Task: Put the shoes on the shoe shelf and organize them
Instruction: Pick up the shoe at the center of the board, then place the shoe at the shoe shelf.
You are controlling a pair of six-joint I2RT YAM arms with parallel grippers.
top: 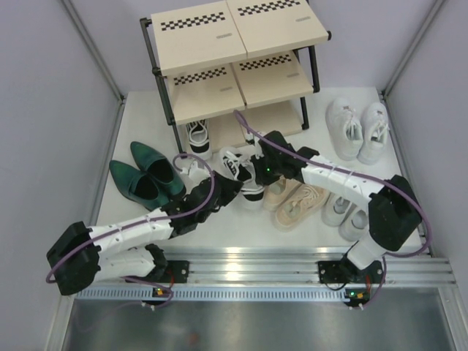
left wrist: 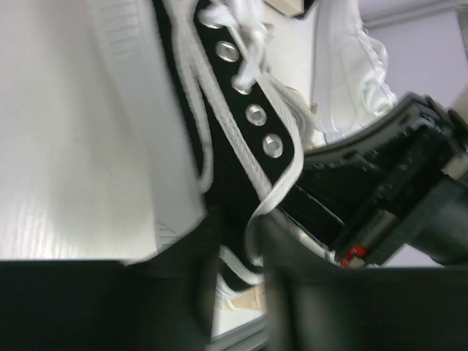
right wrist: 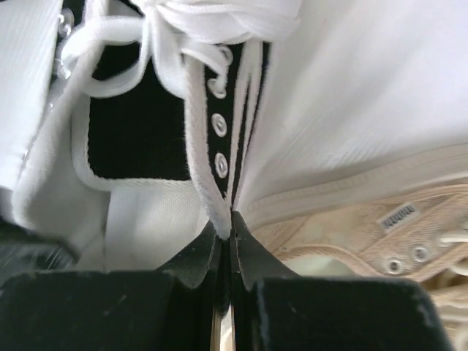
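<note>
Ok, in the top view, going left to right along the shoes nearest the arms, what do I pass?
You pass green heels → black-and-white sneaker → beige sneakers → white sneakers.

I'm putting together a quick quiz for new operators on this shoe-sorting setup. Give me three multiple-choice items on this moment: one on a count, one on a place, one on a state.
1. How many shoes stand on the top board of the shoe shelf?
A. None
B. Two
C. Four

2. Where do the dark green heeled shoes lie?
A. On the shoe shelf's middle tier
B. On the table, left of the black-and-white sneaker between the arms
C. At the table's far right edge

3. What is the right tool doing?
A. Hanging open over the shoe shelf
B. Shut on the black-and-white sneaker's laced edge
C. Shut on nothing, in mid-air

Answers:
1 A, the top view shows that board bare.
2 B, they lie on the table at the left.
3 B, the right wrist view shows it pinched on the eyelet strip.
</note>
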